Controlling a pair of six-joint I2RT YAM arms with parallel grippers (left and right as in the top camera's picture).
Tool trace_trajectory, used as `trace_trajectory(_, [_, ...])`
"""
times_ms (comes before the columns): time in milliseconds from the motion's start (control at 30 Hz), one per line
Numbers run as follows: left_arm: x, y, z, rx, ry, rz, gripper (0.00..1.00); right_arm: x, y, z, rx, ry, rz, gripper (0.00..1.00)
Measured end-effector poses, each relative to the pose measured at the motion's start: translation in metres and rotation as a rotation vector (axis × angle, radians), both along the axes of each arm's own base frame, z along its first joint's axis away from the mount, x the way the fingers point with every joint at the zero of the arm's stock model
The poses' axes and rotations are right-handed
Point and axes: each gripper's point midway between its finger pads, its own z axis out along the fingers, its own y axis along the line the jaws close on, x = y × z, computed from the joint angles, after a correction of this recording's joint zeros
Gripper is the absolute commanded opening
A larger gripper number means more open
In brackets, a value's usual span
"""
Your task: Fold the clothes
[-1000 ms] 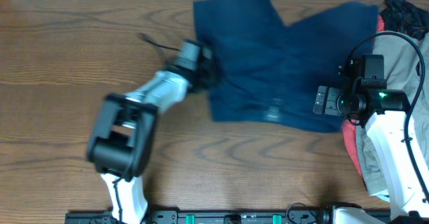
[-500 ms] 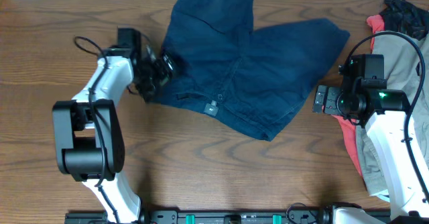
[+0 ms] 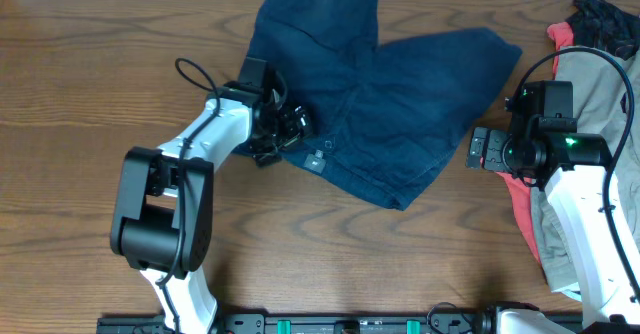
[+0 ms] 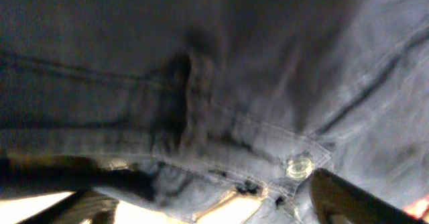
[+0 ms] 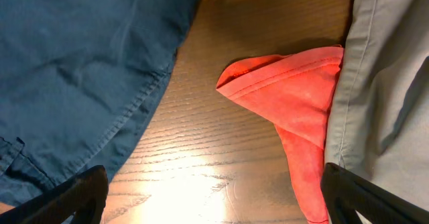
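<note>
The clothes, a pair of dark navy denim shorts (image 3: 390, 94), lie spread on the wooden table with a small patch (image 3: 317, 160) near the waistband. My left gripper (image 3: 288, 132) is low over the left waistband edge. In the left wrist view its jaws stand wide apart, open (image 4: 208, 200), with the waistband and a metal button (image 4: 299, 165) between and beyond the fingers; nothing is pinched. My right gripper (image 3: 480, 149) hovers open just right of the shorts. In the right wrist view (image 5: 214, 207) it is over bare wood, with the shorts' hem (image 5: 80, 56) at upper left.
A pile of garments sits at the right edge: beige (image 3: 600, 104), red (image 3: 522, 199) and black (image 3: 605, 14). A red corner (image 5: 295, 96) and beige cloth (image 5: 389, 83) lie close to my right fingers. Bare wood (image 3: 80, 94) shows to the left and along the front.
The shorts were dragged left and spread out a second ago and now lie still. My left gripper let go, opened, and moved right onto the waistband. The right arm has not moved.
</note>
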Motion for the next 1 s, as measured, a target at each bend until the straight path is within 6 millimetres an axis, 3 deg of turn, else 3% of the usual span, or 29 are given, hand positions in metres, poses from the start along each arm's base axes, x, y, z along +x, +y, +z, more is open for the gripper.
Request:
trace_trajectory(167, [0.001, 0.009, -0.010, 0.054, 0.015, 0.068, 0.10, 0.000, 0.000, 0.000, 0.001, 0.002, 0.000, 0.99])
trace_trajectory(200, [0.000, 0.012, -0.012, 0.067, 0.023, 0.079, 0.06, -0.001, 0.000, 0.000, 0.001, 0.002, 0.000, 0.99])
trace_trajectory(367, [-0.010, 0.028, -0.018, 0.132, 0.072, 0.105, 0.06, -0.001, 0.000, 0.000, 0.001, 0.003, 0.000, 0.99])
trace_trajectory(500, [-0.008, 0.062, -0.018, 0.187, 0.096, 0.165, 0.06, -0.001, 0.000, 0.000, 0.001, 0.003, 0.000, 0.99])
trace_trajectory(567, [0.002, 0.094, -0.016, 0.229, 0.081, 0.221, 0.06, -0.001, 0.000, 0.000, 0.001, 0.004, 0.000, 0.99])
trace_trajectory(733, [0.038, 0.207, 0.011, 0.324, 0.004, 0.441, 0.06, -0.001, 0.002, 0.000, 0.010, 0.003, 0.004, 0.99])
trace_trajectory(767, [0.043, 0.225, 0.019, 0.330, -0.009, 0.479, 0.17, 0.000, 0.003, 0.000, 0.015, 0.002, 0.006, 0.99])
trace_trajectory(833, [0.051, 0.260, 0.038, 0.333, -0.039, 0.545, 0.72, 0.000, 0.005, 0.000, 0.026, 0.001, 0.010, 0.99])
trace_trajectory(867, [0.052, 0.272, 0.045, 0.318, -0.041, 0.575, 0.86, 0.000, 0.006, 0.000, 0.034, 0.001, 0.013, 0.99])
trace_trajectory(933, [0.043, 0.284, 0.052, 0.269, -0.006, 0.612, 0.97, 0.000, 0.009, 0.000, 0.050, -0.001, 0.020, 0.99])
trace_trajectory(1000, [0.022, 0.277, 0.051, 0.205, 0.088, 0.615, 0.98, 0.001, 0.014, 0.000, 0.077, -0.003, 0.031, 0.99])
